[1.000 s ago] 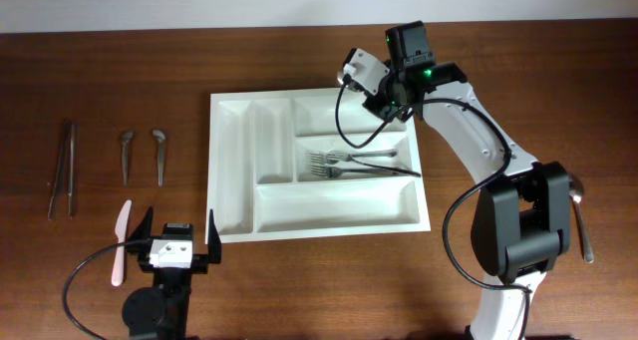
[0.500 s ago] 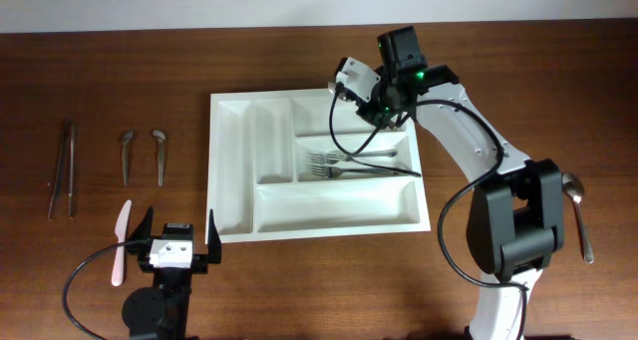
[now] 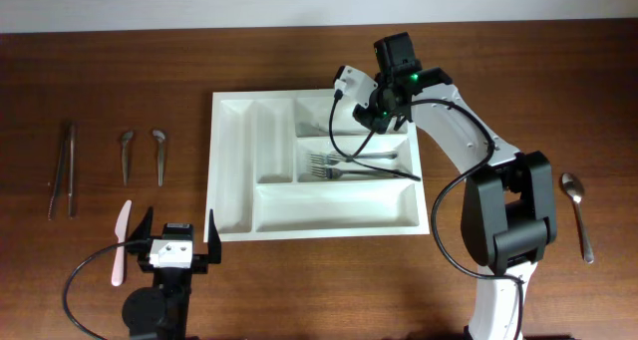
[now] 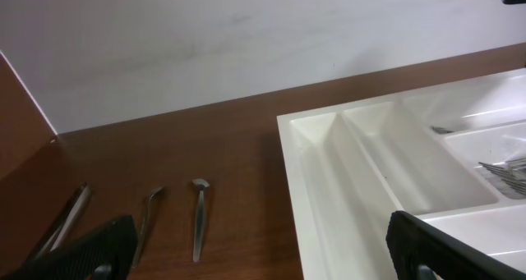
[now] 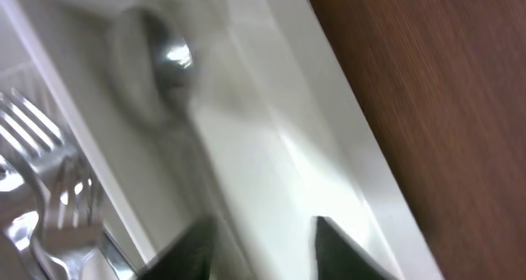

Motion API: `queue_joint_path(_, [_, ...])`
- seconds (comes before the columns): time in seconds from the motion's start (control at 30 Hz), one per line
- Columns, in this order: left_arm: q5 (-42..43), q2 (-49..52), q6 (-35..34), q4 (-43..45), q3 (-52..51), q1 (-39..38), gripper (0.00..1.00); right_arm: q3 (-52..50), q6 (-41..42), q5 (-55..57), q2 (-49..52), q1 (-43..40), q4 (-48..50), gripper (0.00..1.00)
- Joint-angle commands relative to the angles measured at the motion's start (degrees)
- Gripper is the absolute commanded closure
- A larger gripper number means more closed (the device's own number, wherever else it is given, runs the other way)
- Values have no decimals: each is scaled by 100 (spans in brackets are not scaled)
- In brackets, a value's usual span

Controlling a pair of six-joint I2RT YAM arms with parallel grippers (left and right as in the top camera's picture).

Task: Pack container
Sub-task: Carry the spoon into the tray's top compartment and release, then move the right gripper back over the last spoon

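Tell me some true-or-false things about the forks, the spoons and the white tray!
The forks lie inside the container. True.
The pink knife is in the container. False: it lies on the table, left of the container.
The left pincer is open. True.
The two small spoons sit in the narrow compartments. False: they lie on the table, left of the container.

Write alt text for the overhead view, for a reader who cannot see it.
A white tray lies centre frame, forks in its middle slot, with the right claw above its top slot. The left claw is open at the bottom edge; loose cutlery lies either side.
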Motion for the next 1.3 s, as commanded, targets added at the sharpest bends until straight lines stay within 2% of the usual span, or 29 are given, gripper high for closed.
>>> queue_joint_path(0.0, [-44, -44, 90, 0, -33, 24, 1, 195, 28, -33, 39, 42, -11, 41])
queue_joint_path(0.1, [-44, -44, 90, 0, -33, 24, 1, 505, 590, 752, 31, 42, -48, 12])
queue_joint_path(0.17, [-44, -44, 90, 0, -33, 24, 1, 839, 914, 1471, 4, 24, -262, 1])
queue_joint_path(0.27, [-44, -44, 90, 0, -33, 24, 1, 1460, 1213, 2282, -52, -66, -898, 1])
queue_joint_path(0.5, [-44, -44, 90, 0, -33, 24, 1, 2964, 1342, 3167, -238, -645, -3117, 1])
queue_joint_path(0.7, [-44, -44, 87, 0, -33, 24, 1, 3915, 1362, 3174, -278, -1078, -5069, 1])
queue_joint_path(0.93, [-44, -44, 90, 0, -33, 24, 1, 3950, 1718, 3180, -693, -1209, -5991, 1])
queue_joint_path(1.07, [-44, -44, 90, 0, -33, 24, 1, 3932, 1987, 3254, -1178, -1447, -5991, 1])
queue_joint_path(1.2, [-44, -44, 90, 0, -33, 24, 1, 3926, 2417, 3464, -1779, -2302, -5989, 1])
queue_joint_path(1.27, [-44, -44, 90, 0, -33, 24, 1, 3877, 2527, 3126, -2035, -2924, -5989, 1])
